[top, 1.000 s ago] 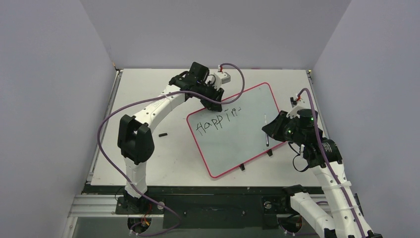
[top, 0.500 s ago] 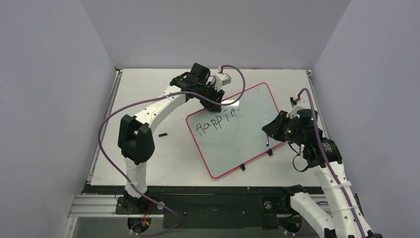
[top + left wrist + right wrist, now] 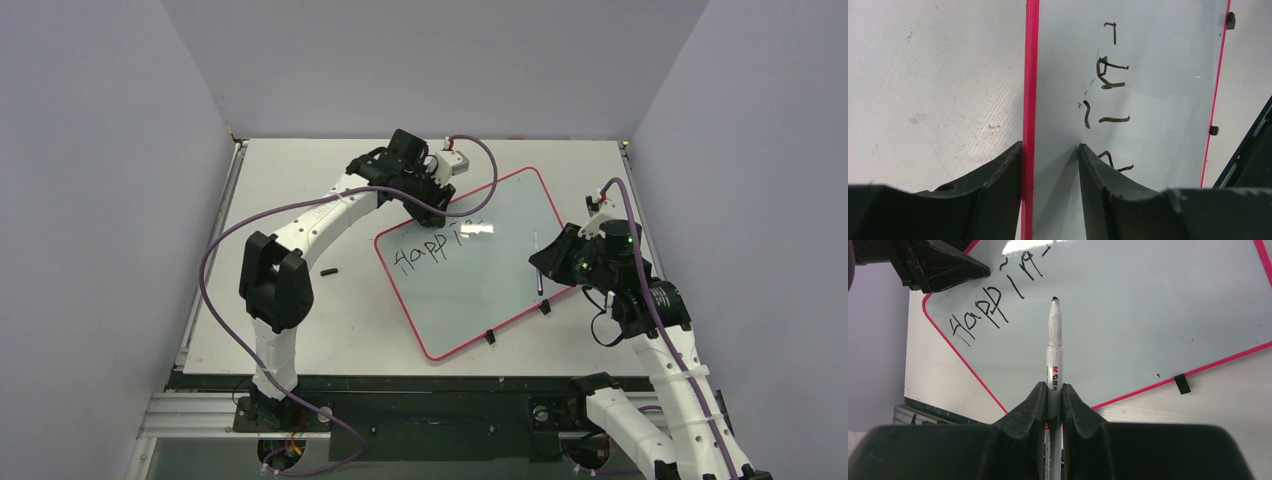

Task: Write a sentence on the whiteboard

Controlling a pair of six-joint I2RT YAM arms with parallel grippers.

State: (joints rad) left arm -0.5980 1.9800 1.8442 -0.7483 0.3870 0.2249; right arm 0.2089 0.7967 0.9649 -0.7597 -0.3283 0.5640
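Observation:
The whiteboard [image 3: 480, 285] lies tilted on the table, white with a thin red rim. The sentence [image 3: 425, 253] reads "Happi" plus a few more strokes in black marker. My left gripper [image 3: 432, 212] is at the board's far left edge. In the left wrist view it [image 3: 1050, 147] stands open, jaws astride the red rim [image 3: 1030, 75], the lettering [image 3: 1108, 75] just beyond. My right gripper [image 3: 1054, 387] is shut on a white marker [image 3: 1054, 345], tip uncapped and pointing over the whiteboard [image 3: 1148, 315], clear of the lettering [image 3: 983, 315]. From above, the marker [image 3: 538, 265] hovers over the board's right edge.
A small black marker cap [image 3: 326, 271] lies on the table left of the board. Two black tabs [image 3: 490, 337] [image 3: 544, 308] sit on the board's near edge. Grey walls close in on three sides.
The left jaws have spread wider around the board's rim, and the left wrist turned slightly. A glare patch shifted on the board. The right arm and marker stayed put.

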